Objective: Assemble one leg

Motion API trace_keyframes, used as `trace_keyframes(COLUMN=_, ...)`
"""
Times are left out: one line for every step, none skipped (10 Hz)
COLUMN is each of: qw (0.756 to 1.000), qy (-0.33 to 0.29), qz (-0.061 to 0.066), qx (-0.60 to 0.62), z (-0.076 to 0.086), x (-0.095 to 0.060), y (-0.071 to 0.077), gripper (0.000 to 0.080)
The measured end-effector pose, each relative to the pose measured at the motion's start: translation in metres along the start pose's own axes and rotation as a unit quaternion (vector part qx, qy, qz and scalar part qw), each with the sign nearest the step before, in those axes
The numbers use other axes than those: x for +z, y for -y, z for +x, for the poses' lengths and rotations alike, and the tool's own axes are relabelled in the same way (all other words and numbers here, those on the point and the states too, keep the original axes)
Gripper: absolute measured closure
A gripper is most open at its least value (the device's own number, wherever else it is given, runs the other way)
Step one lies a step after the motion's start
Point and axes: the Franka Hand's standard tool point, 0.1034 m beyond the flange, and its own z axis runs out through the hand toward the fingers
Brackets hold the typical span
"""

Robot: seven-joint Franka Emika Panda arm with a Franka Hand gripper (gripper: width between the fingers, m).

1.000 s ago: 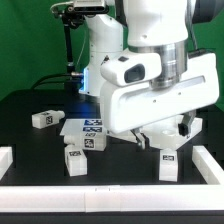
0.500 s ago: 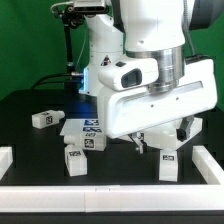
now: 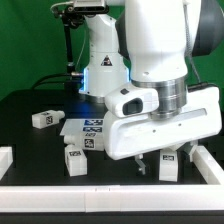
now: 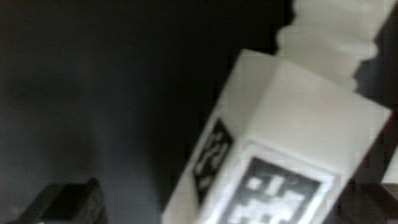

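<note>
frontal exterior; wrist close on leg (image 4: 267, 140)

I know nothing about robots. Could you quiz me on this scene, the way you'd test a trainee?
1. True or false: the claw hangs high, far above the black table.
2. Fill in: the marker board lies toward the exterior view's ___ of the claw.
3. What stands right under the open claw? A) the marker board B) a white leg with a tag C) nothing

Key: 1 false; 2 left; 3 B.
</note>
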Motion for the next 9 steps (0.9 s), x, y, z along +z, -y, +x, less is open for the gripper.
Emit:
trace_keyframes(qw=1.000, qy=0.000, qz=0.000, qx=-0.003, z=0.001, x=0.001, y=0.003, gripper=0.0150)
trace_keyframes(qw=1.000, qy=-0.006, qz=-0.002, qx=-0.021, z=0.001, x=0.002, y=-0.002, gripper=0.0150)
trace_keyframes(qw=1.000, qy=-0.006, qz=-0.002, qx=-0.018, z=0.001, x=0.002, y=-0.002, gripper=0.0150)
trace_keyframes(qw=1.000, qy=-0.006, qz=-0.002, qx=-0.019, z=0.001, x=0.002, y=-0.001, gripper=0.0262)
trace_keyframes(qw=1.000, qy=-0.006, qz=-0.002, qx=-0.019, z=0.001, x=0.002, y=-0.002, gripper=0.0405)
trace_keyframes(qw=1.000, qy=-0.006, qz=-0.002, qx=-0.019, z=0.001, x=0.002, y=-0.002, gripper=0.0405)
trace_keyframes(qw=1.000, qy=-0.006, qz=-0.002, qx=-0.019, z=0.001, x=0.002, y=-0.002, gripper=0.0515)
trace_keyframes(qw=1.000, qy=-0.006, qz=-0.003, qx=-0.016, z=-0.002, x=0.000, y=-0.004, gripper=0.0515)
trace_keyframes(qw=1.000, qy=-0.003, qz=-0.006, qx=-0.011, z=-0.011, x=-0.009, y=-0.013, gripper=0.0515)
